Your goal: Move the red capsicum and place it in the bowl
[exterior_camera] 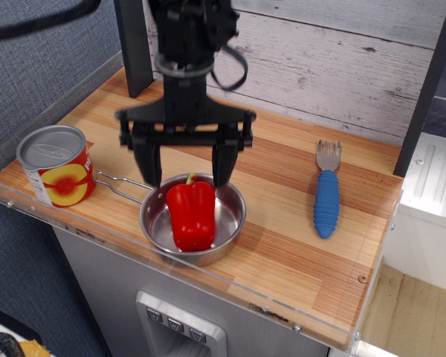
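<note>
**Now: capsicum in bowl, jaws clear**

We record the jaws spread wide and empty, on a gripper (186, 178) hanging just above the red capsicum (191, 216). It lies directly below and toward us, inside the bowl (230, 223), long axis running front to back, stem toward the jaws. Beyond: tin can (56, 165) left, blue fork (327, 193) right, both on the bench (282, 253). We judge placement complete.

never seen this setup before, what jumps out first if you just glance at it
The glossy red bell pepper lying in the shallow round steel pan near the front edge of the wooden counter catches the eye first. Right above it hangs the black tool, jaws spread wide and clear of the pepper. Off to the sides sit a red-labelled tin can at the left edge and a blue-handled fork on the right.
</note>
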Tool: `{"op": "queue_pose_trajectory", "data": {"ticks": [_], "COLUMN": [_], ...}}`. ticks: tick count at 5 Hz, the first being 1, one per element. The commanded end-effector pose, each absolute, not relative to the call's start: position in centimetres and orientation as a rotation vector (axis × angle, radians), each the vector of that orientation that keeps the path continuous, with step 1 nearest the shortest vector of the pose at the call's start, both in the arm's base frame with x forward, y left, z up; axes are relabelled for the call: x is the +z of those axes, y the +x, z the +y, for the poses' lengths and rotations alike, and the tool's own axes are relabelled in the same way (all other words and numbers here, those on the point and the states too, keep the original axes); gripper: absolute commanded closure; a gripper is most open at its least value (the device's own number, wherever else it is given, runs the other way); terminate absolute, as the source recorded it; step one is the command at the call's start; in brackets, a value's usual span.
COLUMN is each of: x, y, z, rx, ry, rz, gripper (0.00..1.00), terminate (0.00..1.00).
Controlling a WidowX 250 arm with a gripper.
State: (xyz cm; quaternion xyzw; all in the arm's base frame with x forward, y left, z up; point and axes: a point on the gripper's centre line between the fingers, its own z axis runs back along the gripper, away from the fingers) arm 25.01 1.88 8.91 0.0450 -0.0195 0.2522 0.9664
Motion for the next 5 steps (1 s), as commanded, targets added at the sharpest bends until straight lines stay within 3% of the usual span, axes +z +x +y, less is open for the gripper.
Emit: {"op": "queue_pose_trajectory", "data": {"ticks": [1,2,3,5], "x": [10.0,9.2,9.1,10.9], "y": [28.5,30.0,29.8,27.8], "z": [1.6,2.0,4.7,9.3], "rx": [0.113,0.013,0.058,0.203], "ry": [0.154,0.190,0.249,0.305], "rz": [-0.106,-0.109,-0.080,-0.098], "gripper": [0.00,0.00,0.00,0.00], "terminate": [0.00,0.00,0.00,0.00]}}
